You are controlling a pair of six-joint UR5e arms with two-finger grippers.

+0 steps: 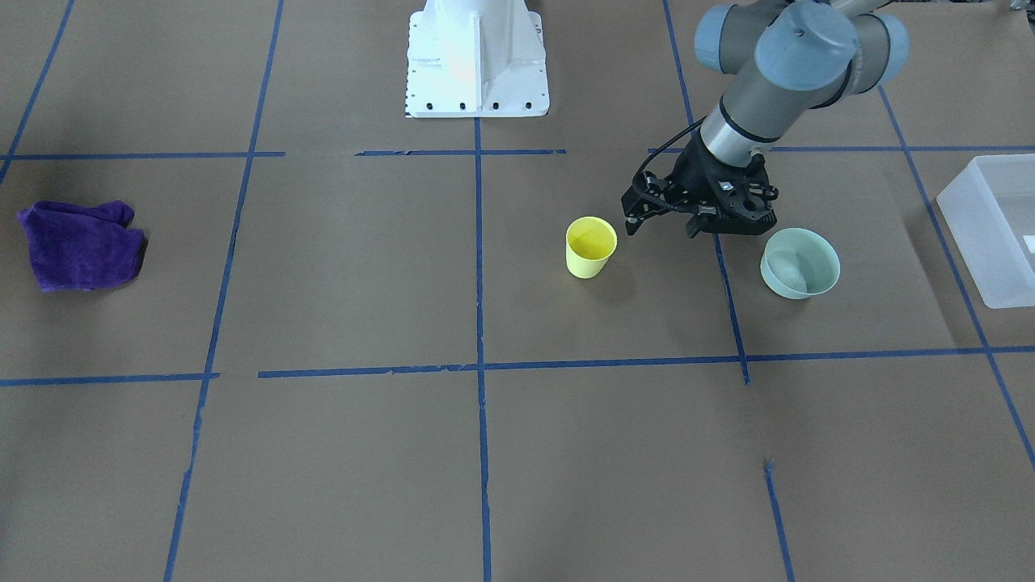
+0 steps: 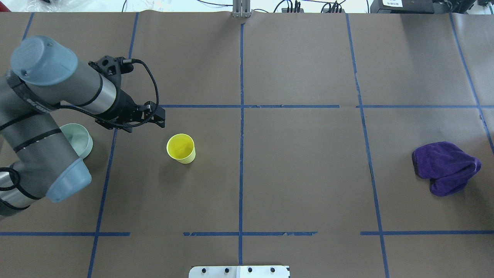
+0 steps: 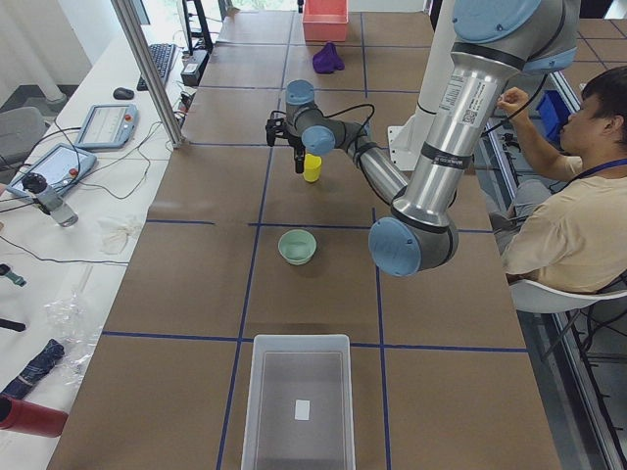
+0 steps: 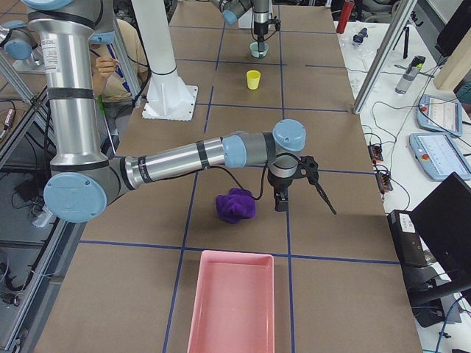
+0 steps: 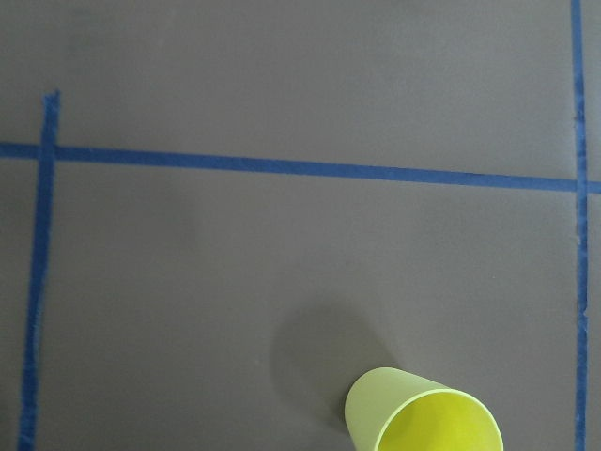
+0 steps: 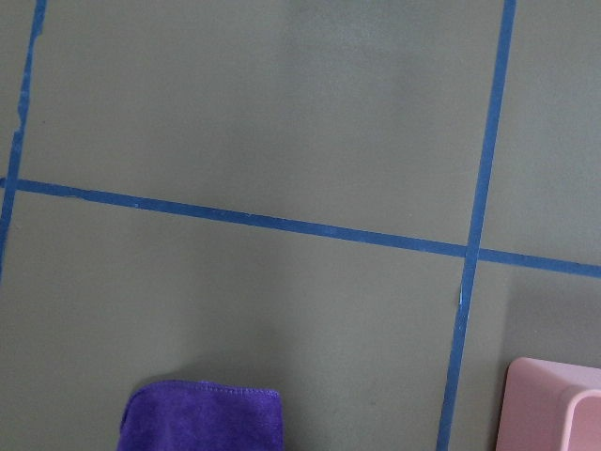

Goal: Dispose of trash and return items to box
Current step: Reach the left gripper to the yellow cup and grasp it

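My left hand, jaws apart, hangs just beside the small bright-yellow tapered plastic cup, upright on the bench, lined up, I judge, to grip it for the translucent frosted-white plastic bin. Whether my right hand is apart or together, I cannot tell.
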